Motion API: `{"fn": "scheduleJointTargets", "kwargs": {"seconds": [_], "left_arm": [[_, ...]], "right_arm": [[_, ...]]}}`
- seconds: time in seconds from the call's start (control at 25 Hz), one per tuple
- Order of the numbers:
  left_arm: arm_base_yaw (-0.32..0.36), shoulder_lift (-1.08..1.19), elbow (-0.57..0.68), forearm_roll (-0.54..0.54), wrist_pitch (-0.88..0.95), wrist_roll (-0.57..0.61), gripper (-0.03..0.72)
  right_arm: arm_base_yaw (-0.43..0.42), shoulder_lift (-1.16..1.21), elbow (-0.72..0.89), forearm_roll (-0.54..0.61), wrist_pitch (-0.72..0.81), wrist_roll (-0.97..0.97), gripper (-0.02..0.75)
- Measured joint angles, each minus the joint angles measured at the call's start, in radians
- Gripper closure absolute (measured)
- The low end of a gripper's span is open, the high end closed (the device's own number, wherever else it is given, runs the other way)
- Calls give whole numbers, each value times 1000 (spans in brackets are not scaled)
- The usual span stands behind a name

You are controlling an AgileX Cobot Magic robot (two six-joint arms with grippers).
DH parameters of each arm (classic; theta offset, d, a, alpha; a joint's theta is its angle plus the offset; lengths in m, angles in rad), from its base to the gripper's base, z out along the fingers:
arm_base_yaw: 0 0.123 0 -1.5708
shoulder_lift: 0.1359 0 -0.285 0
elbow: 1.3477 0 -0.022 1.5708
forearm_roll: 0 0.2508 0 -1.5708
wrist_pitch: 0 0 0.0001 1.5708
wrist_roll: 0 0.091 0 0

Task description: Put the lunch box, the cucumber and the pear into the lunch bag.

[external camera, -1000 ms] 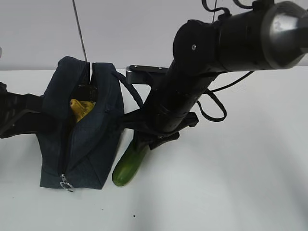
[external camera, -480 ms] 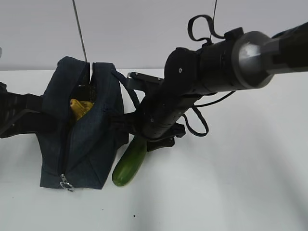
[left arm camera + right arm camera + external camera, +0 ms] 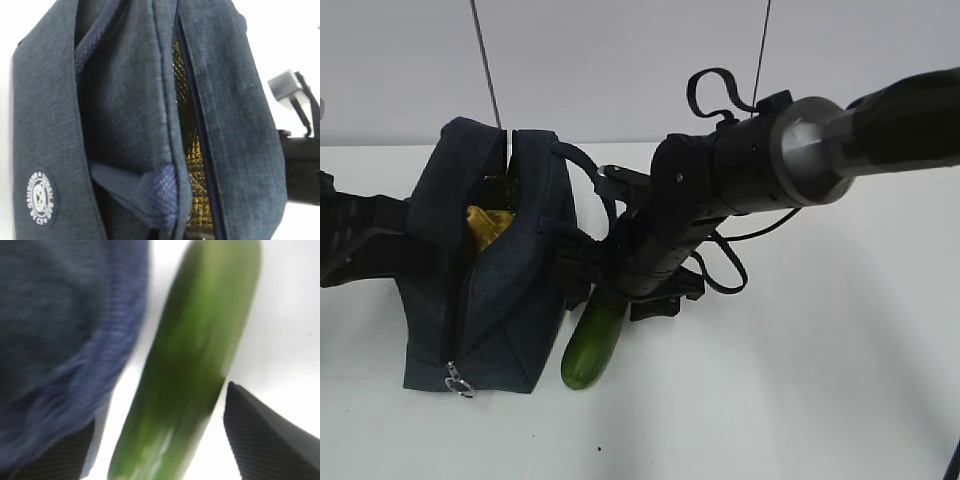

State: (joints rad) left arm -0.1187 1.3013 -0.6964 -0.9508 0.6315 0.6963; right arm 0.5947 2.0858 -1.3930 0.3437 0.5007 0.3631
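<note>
The right gripper (image 3: 165, 440) is down at the table (image 3: 800, 380) beside the lunch bag (image 3: 485, 280), straddling the cucumber (image 3: 593, 340). From the wrist, the two dark fingers (image 3: 265, 440) stand apart on either side of the green body, a strip of white table showing between the right one and the skin, so the jaws are spread and nothing is clamped. The cucumber lies on the table just beside the bag's right wall, its near end pointing toward the front edge, its far end hidden under the arm. The bag sits toward the left side of the table, zipper parted along the top, the ring pull (image 3: 457, 383) hanging at its front corner. Through the slit there's the lining (image 3: 488, 226), yellow, down inside. The left wrist view looks straight down on the bag (image 3: 150, 120) and its gold quilted lining (image 3: 197, 165); the left gripper itself is out of frame. No lunch box can be made out.
</note>
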Motion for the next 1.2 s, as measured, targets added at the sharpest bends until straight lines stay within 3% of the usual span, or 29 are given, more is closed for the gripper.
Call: {"fn": "scheduleJointTargets", "kwargs": {"seconds": [0.24,0.64,1.2], "left_arm": [[0,0,0,0,1,0,706],[0,0,0,0,2,0,706],[0,0,0,0,3,0,706]], "right_arm": [[0,39,-18,-66,6,44,141],[0,42,-98,-415,262,145,154],[0,69,-133,-480,346,118,266]]}}
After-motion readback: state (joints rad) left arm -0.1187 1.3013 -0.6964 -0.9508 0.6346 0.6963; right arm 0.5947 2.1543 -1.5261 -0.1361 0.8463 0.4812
